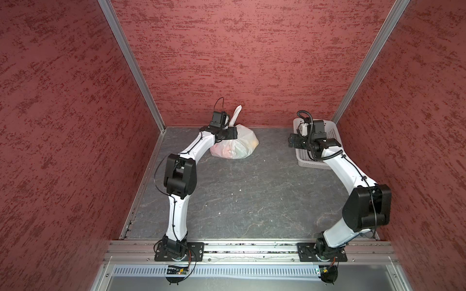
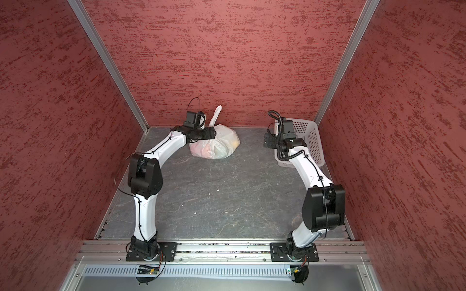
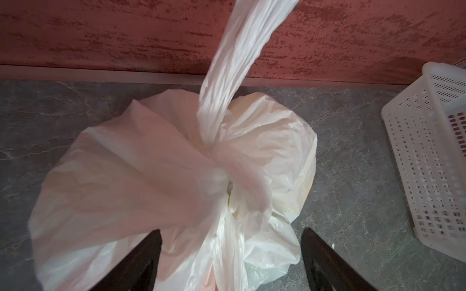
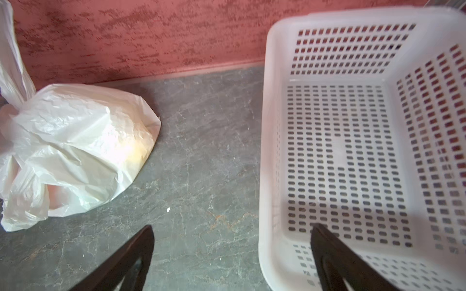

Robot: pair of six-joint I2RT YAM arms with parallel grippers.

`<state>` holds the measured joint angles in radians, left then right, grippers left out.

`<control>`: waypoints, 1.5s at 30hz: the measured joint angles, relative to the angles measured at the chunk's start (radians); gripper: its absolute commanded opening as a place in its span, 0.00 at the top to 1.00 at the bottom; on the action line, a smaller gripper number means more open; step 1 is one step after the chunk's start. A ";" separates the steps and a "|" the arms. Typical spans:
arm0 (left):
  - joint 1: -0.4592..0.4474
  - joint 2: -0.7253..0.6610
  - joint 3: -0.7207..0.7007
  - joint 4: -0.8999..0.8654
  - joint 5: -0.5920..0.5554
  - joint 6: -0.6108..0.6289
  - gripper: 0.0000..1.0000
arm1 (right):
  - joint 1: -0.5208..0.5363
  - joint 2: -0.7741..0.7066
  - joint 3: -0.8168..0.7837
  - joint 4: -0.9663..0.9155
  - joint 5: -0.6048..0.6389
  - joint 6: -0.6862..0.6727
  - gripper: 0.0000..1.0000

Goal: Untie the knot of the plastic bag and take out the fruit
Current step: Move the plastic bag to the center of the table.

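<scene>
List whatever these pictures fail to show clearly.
- Fruit: only faint tints through the bag in every view; kinds and count unclear.
- Knot: blurred in the left wrist view; the left arm hides it in both top views.
- Handle: its end is cut off by the left wrist view's edge.
- Left pincer: contact with the bag unclear.

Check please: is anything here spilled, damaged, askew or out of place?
Nothing is spilled or damaged. Only two small oddities: one handle of the plastic bag stands straight up above the knot, held by nothing, and a white crumb lies on the table between bag and basket.
</scene>
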<state>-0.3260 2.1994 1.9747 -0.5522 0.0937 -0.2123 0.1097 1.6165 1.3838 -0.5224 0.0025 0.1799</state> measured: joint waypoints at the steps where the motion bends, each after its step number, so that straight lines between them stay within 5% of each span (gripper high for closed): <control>1: -0.005 0.029 0.041 -0.021 -0.004 0.000 0.15 | 0.000 0.000 -0.007 -0.006 0.000 0.003 0.02; 6: -0.020 0.163 0.223 -0.124 -0.026 -0.006 0.41 | 0.000 0.000 -0.021 -0.031 0.000 0.018 0.02; 12: -0.017 0.178 0.232 -0.185 -0.019 -0.017 0.84 | 0.001 -0.002 -0.021 -0.031 -0.003 0.029 0.02; 16: -0.026 0.160 0.180 -0.180 -0.010 -0.013 1.00 | 0.003 -0.001 -0.021 -0.029 -0.018 0.040 0.02; 28: -0.148 -0.158 -0.252 -0.115 0.061 -0.010 1.00 | 0.048 0.000 -0.028 -0.013 -0.045 0.072 0.02; 36: -0.308 -0.369 -0.512 -0.079 0.109 -0.014 1.00 | 0.113 -0.050 -0.114 -0.001 -0.087 0.081 0.01; 40: -0.366 -0.415 -0.605 -0.064 0.124 -0.047 0.51 | 0.161 -0.091 -0.148 0.002 -0.123 0.070 0.01; 45: -0.364 -0.486 -0.674 -0.033 0.110 -0.096 0.33 | 0.221 -0.148 -0.176 -0.003 -0.187 0.035 0.01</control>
<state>-0.6899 1.7130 1.3003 -0.5854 0.2035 -0.3080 0.3309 1.4689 1.2076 -0.5255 -0.1848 0.2153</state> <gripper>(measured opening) 0.639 0.987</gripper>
